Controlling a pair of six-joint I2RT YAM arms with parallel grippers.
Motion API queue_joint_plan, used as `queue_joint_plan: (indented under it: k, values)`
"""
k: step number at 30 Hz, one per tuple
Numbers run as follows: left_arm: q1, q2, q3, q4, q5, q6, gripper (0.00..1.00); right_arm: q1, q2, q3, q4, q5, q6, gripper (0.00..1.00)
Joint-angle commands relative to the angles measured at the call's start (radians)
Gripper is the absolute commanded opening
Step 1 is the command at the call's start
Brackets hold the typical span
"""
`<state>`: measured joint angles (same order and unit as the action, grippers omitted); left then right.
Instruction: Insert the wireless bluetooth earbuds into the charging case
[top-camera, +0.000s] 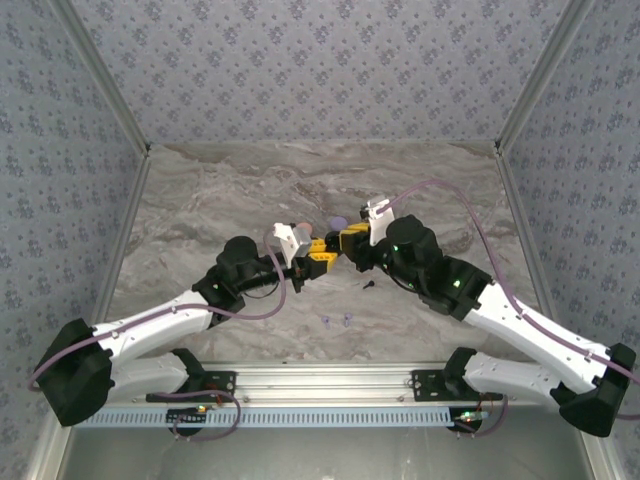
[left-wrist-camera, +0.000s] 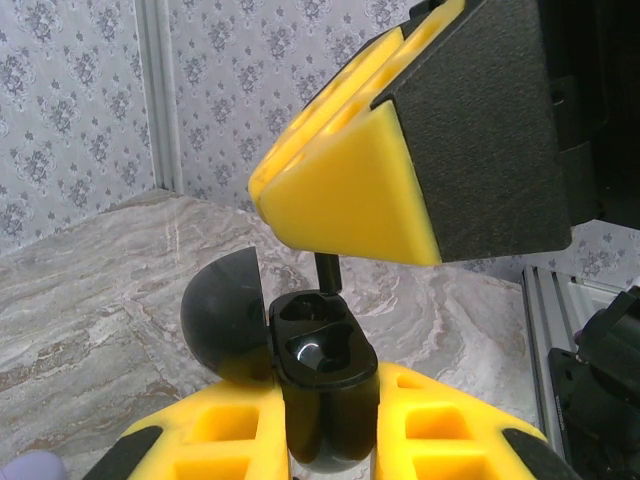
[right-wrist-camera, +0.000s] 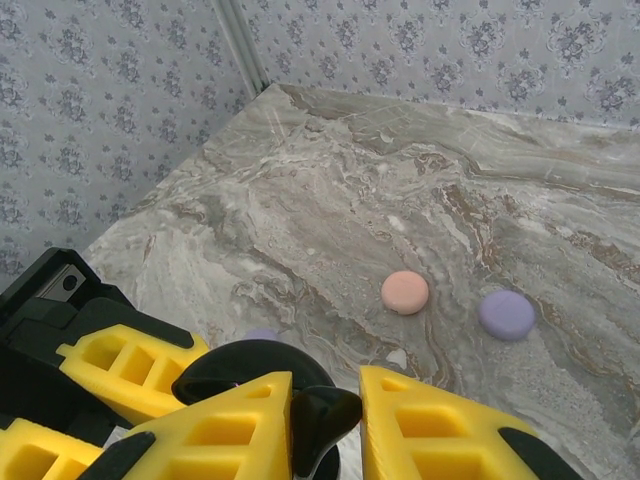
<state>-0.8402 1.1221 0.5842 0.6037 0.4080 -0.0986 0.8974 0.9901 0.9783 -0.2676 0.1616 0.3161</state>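
- the right gripper is pinching almost fully closed on a black earbud. its yellow finger is covering the bud's head, so just the thin stem is poking out below in the left wrist view.
- in the right wrist view, the dark shape sitting between the right gripper's pads is being cut by the bottom edge, and i cannot tell earbud from case there.
- the left gripper is clamping tight on the black charging case. the case's lower half is disappearing between the two fingers and off the frame.
- the lid is standing open and upright at the case's left side.
- the nearer well is giving off a glossy glint, and i cannot tell whether a bud is sitting in it.
- the held earbud's stem is pointing down just above the farther well, directly over the left gripper. whether it is touching the rim is hard to judge.
- a loose black earbud, too small to make out in detail, is lying on the marble table near the right gripper.
- a lavender earbud and a second lavender earbud are lying side by side closer to the bases, well apart from both grippers.
- a peach round case and a lavender round case are resting flat beyond the grippers, near each other but apart.
- a lavender blur is being cut off at the left wrist view's bottom corner, and i cannot identify it.
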Motion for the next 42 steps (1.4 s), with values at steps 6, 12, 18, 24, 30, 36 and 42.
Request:
queue_joint_plan:
  k: [6,12,18,24,30,36,42]
  values:
    - [-0.01,-0.012,0.025,0.042,0.025,-0.002,0.07,0.01,0.015,0.027,0.02,0.004,-0.011,0.24]
    - [-0.01,-0.015,0.025,0.041,0.02,-0.002,0.07,0.01,0.03,0.026,0.016,-0.019,-0.002,0.24]
    - [-0.009,-0.019,0.021,0.042,0.01,-0.002,0.07,0.011,0.033,0.031,-0.002,-0.043,0.008,0.24]
    - [-0.009,-0.023,0.017,0.045,0.0,-0.002,0.07,0.01,0.025,0.034,-0.03,-0.076,0.027,0.25]
    - [-0.01,-0.025,0.012,0.047,-0.003,-0.001,0.07,0.008,0.024,0.036,-0.056,-0.076,0.04,0.25]
    - [-0.01,-0.024,0.011,0.048,0.006,0.005,0.07,0.004,0.041,0.054,-0.07,-0.096,0.055,0.25]
    - [-0.01,-0.025,0.009,0.059,0.011,0.01,0.07,0.003,0.06,0.062,-0.082,-0.106,0.069,0.25]
